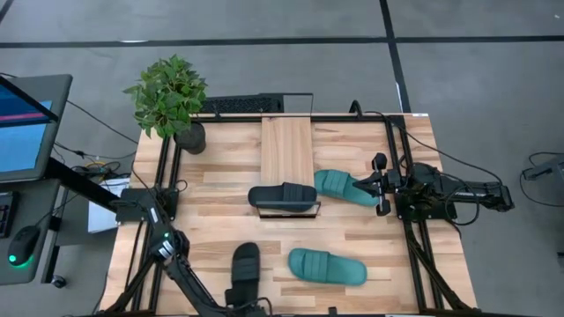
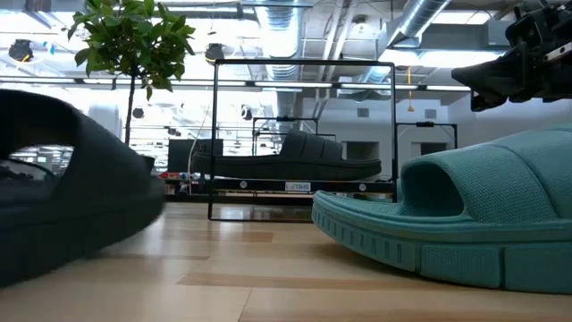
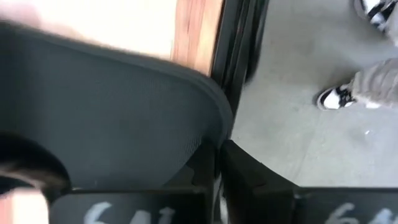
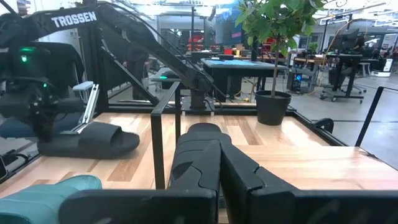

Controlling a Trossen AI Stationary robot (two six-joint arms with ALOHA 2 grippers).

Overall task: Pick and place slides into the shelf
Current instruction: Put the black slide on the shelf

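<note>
A black slide (image 1: 244, 264) lies near the table's near edge with my left gripper (image 1: 239, 298) shut on its near end; the low view shows it large at the left (image 2: 71, 201). A second black slide (image 1: 284, 195) sits in the shelf (image 1: 286, 145), at its near end inside the black wire frame. One teal slide (image 1: 327, 267) lies on the table right of the held one. Another teal slide (image 1: 342, 186) lies just left of my right gripper (image 1: 381, 185), which is shut and level and touches nothing. My left gripper pinches an edge of the black slide (image 3: 208, 140) at its near end between its two fingers (image 3: 249, 180). The fingers come from above, pointing down. In the right wrist view the slide (image 4: 87, 140) reaches away from the gripper, low over the table; whether its far end rests there I cannot tell.
A potted plant (image 1: 172, 97) stands at the table's far left corner. A person's shoes (image 3: 339, 96) show on the floor beyond the table's near edge. Bare wood lies between the shelf and the near slides.
</note>
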